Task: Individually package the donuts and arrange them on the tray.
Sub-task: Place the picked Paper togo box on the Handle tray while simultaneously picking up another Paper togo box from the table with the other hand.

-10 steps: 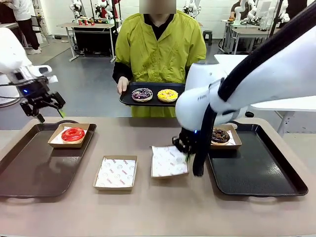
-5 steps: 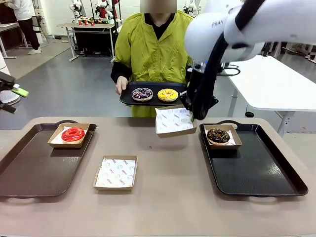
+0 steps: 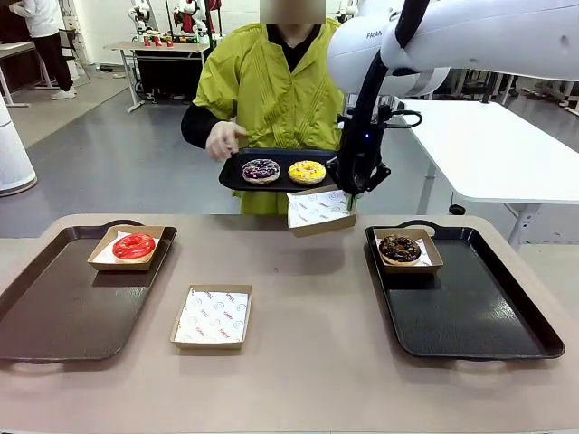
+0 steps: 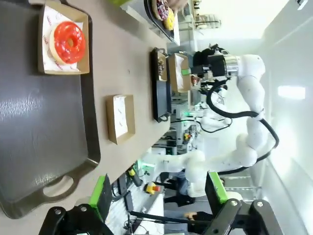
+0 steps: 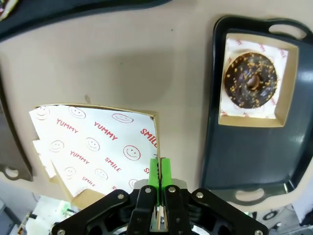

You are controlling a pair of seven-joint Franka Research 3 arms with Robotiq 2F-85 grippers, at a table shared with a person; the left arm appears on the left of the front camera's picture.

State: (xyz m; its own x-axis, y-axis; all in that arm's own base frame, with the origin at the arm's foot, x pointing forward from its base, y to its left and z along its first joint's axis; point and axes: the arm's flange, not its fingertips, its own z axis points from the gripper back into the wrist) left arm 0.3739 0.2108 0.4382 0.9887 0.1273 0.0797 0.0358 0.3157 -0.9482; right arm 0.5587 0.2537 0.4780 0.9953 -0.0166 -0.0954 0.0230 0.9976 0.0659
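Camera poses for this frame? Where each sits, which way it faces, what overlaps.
Front: fixed on the robot's side, facing across the table at the person; the right arm shows, right pincer shut on a lifted lined box.
Left wrist: by the handle end of the left tray, rolled sideways, looking along the open left pincer across the table toward the right arm.
Right wrist: looking down past the right pincer at the lined box and the chocolate donut.
Shared: front and right wrist both show the lined box and chocolate donut.
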